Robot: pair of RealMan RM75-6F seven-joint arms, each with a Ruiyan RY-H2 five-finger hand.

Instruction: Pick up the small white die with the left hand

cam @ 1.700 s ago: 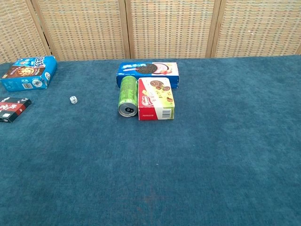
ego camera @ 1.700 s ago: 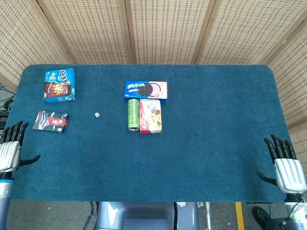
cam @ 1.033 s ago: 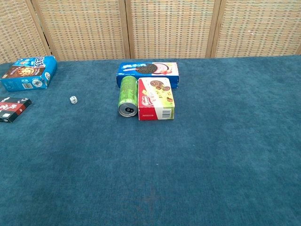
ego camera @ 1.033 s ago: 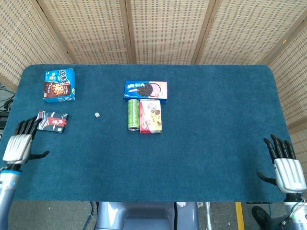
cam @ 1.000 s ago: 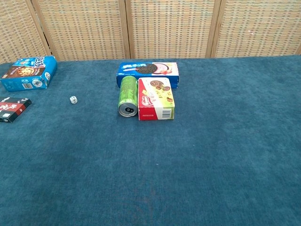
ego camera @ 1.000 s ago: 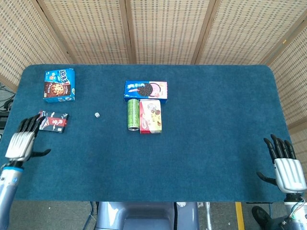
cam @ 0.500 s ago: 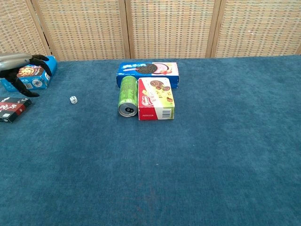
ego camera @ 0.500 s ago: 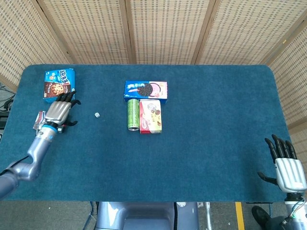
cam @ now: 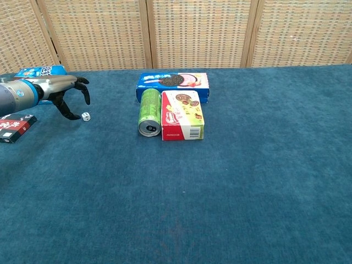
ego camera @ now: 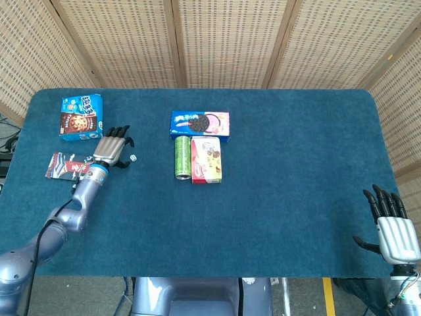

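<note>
Robot hand (cam: 70,93) open beside die (cam: 86,116)

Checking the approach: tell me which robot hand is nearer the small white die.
Left. The left robot hand hovers just beside the small white die, fingers spread, not yet touching it. The right robot hand hovers by the table's near-right corner.

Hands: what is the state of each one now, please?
Left hand: open, beside the die, holding nothing.
Right hand: open, holding nothing.
</note>
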